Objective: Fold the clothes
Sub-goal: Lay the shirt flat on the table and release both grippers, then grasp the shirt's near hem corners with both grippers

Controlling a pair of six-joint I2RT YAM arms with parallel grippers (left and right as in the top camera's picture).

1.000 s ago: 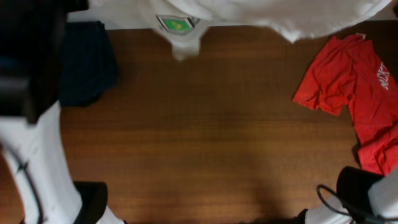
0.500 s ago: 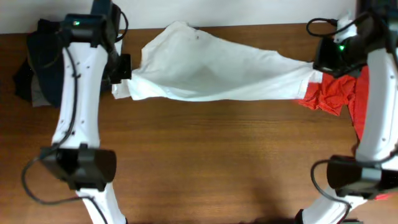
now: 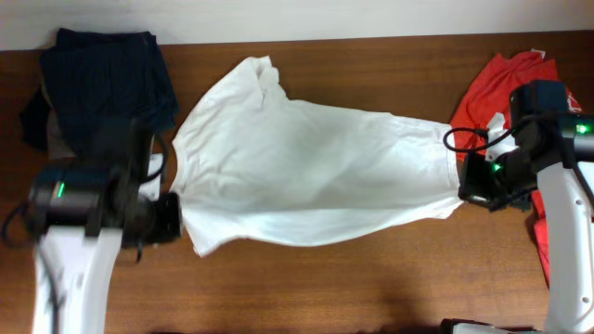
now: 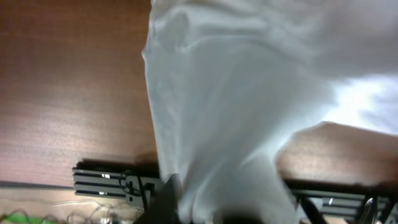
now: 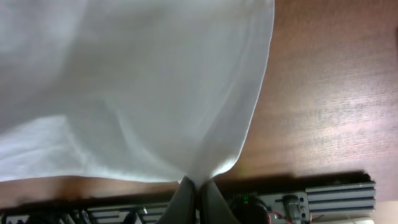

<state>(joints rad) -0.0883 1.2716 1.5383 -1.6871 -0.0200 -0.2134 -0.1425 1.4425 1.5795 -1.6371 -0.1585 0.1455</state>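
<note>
Ideally, spread the white shirt (image 3: pixel 306 176) flat on the desk (image 3: pixel 325 288), right gripper (image 5: pixel 198 185) pinching its edge; whether the left gripper (image 3: pixel 173 219) grips it, I cannot tell.

- No text, label, brand, number or sign can be read in any of the three views.
- The white shirt (image 3: pixel 306 172), spread across the middle of the tabletop (image 3: pixel 325 288), shows only plain fabric from overhead and in both wrist views.
- The red tee (image 3: pixel 506 79), at the tabletop's far right corner, is partly covered by the right arm. The part that shows carries a small pale patch at its edge, too blurred to read.
</note>
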